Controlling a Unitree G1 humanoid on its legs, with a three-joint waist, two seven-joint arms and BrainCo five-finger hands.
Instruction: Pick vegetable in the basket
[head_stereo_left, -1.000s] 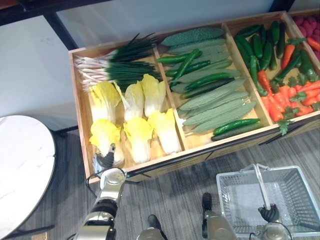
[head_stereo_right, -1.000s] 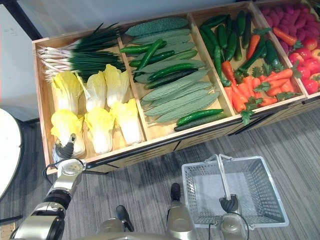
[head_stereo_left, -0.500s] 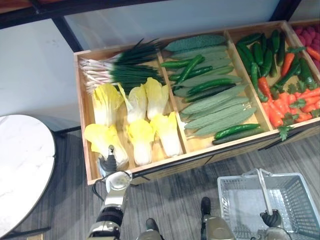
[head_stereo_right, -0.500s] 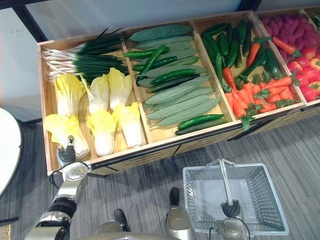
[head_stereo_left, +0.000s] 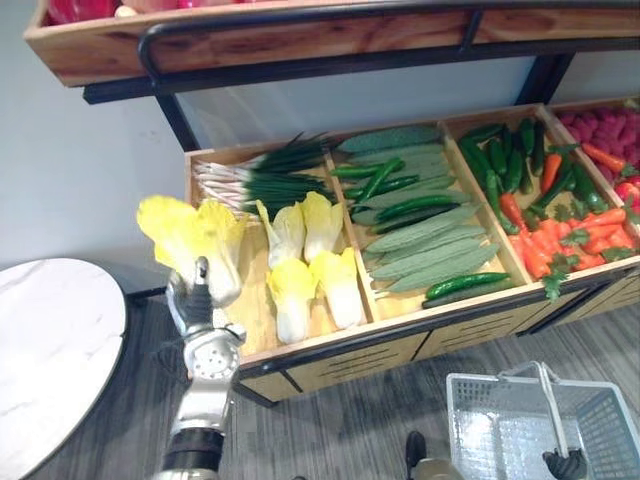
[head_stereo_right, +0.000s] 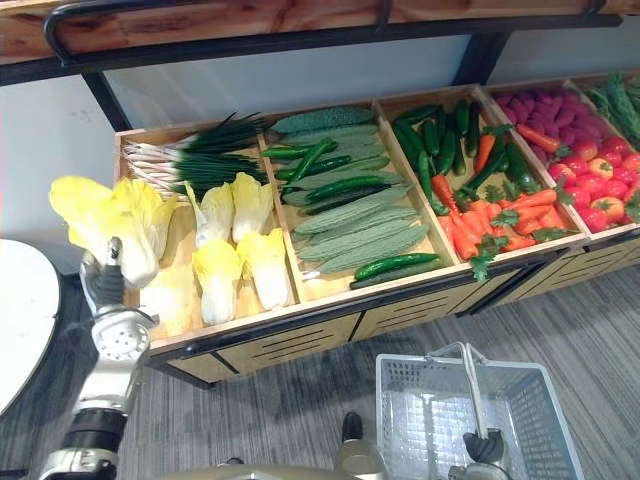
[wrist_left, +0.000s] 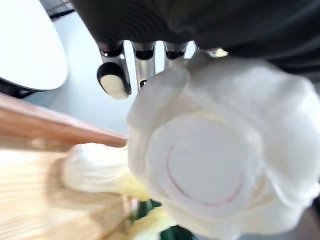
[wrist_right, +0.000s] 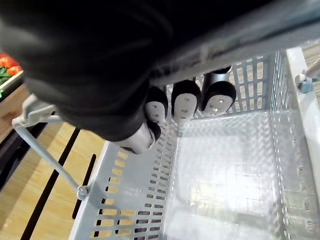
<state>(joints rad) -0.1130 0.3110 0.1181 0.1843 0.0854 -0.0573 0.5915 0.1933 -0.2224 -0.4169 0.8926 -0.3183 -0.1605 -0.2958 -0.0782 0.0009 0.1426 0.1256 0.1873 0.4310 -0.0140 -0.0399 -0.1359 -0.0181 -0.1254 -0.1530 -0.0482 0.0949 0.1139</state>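
We've got the L hand (head_stereo_left: 193, 303) clenched round the stem end of a yellow cabbage (head_stereo_left: 188, 232). It's held leaves-up over the left edge of the wooden crate (head_stereo_left: 250, 305), clear of the crate floor. In the L wrist view the pale cut end sits vs. the palm. Other cabbages (head_stereo_left: 300, 265) lie in that compartment, w/ green onions (head_stereo_left: 265, 178) behind. The R hand (wrist_right: 182, 102) is low at right, fingers hooked round the handle (head_stereo_right: 470, 385) of the grey basket (head_stereo_right: 410, 358), well apart from the cabbage.
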